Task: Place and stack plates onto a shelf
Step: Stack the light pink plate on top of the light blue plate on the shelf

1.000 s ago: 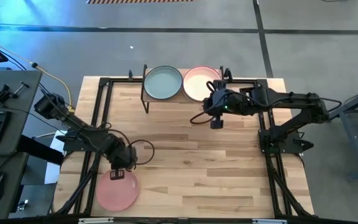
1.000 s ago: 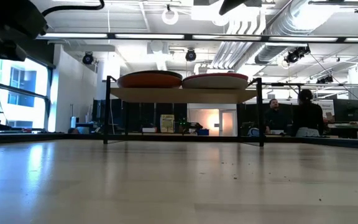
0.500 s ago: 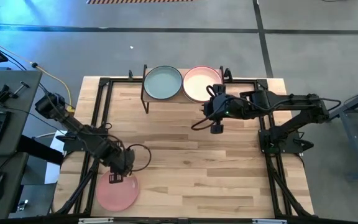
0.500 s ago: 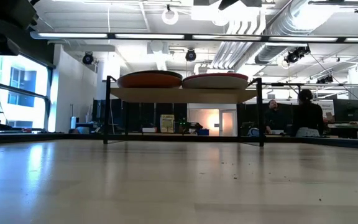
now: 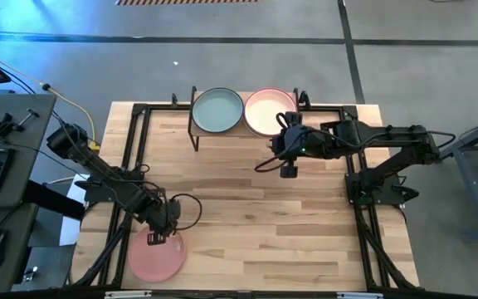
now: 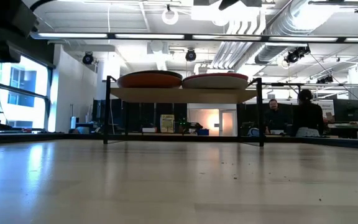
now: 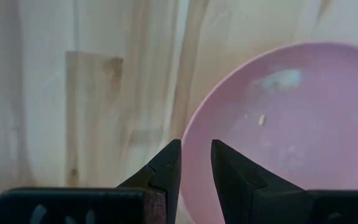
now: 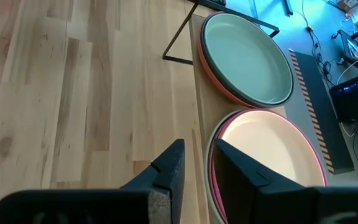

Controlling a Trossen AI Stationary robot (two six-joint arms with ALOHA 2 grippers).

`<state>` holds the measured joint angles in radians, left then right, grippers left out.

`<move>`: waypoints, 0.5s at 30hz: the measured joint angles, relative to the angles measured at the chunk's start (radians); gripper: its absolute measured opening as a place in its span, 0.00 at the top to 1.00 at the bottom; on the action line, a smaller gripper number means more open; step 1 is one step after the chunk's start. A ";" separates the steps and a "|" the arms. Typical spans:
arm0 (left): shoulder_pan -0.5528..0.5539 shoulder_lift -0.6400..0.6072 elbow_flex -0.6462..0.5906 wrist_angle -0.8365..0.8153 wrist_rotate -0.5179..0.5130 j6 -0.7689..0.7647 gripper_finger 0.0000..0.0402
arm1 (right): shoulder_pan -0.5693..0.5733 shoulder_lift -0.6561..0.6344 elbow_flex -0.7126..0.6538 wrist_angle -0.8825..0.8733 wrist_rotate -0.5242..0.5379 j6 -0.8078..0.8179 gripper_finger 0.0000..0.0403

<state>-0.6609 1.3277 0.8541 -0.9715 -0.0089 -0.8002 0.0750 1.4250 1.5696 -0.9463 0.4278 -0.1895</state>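
Plates sit in two stacks on the shelf point(image 5: 196, 124); your pink plate point(image 5: 156, 256) lies on the table point(image 5: 247, 208). Left end effector point(image 5: 158, 238), slightly parted and empty, hovers at its rim; right end effector point(image 5: 288, 173), likewise empty, hangs beside the shelf.

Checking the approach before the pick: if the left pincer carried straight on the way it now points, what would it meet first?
Most likely the near rim of the pink plate. The left pincer, fingers slightly apart, straddles that edge on the tabletop; the height above it is unclear.
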 joint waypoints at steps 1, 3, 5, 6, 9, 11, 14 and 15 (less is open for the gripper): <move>0.000 0.000 -0.010 0.023 0.004 0.000 0.81 | 0.000 0.000 0.000 0.000 0.000 0.006 0.81; -0.001 0.000 -0.026 0.053 0.017 0.000 0.81 | 0.000 0.000 0.000 0.000 0.000 0.007 0.81; -0.001 0.000 -0.041 0.060 0.021 0.003 0.81 | 0.000 0.000 0.000 0.000 0.000 0.007 0.81; -0.001 0.000 -0.047 0.061 0.028 0.008 0.81 | 0.000 0.000 0.000 0.000 0.000 0.007 0.81; -0.001 0.000 -0.068 0.064 0.048 0.017 0.81 | 0.000 0.000 0.000 0.000 0.000 0.007 0.81; -0.001 0.000 -0.083 0.088 0.067 0.023 0.81 | 0.000 0.000 0.000 0.000 0.000 0.007 0.81; -0.001 0.000 -0.094 0.115 0.082 0.035 0.81 | 0.000 0.000 0.000 0.000 0.000 0.007 0.81; -0.001 0.000 -0.096 0.115 0.082 0.035 0.81 | 0.000 0.000 0.000 0.000 0.000 0.007 0.81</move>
<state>-0.6617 1.3277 0.7577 -0.8567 0.0731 -0.7647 0.0750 1.4250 1.5696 -0.9463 0.4278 -0.1827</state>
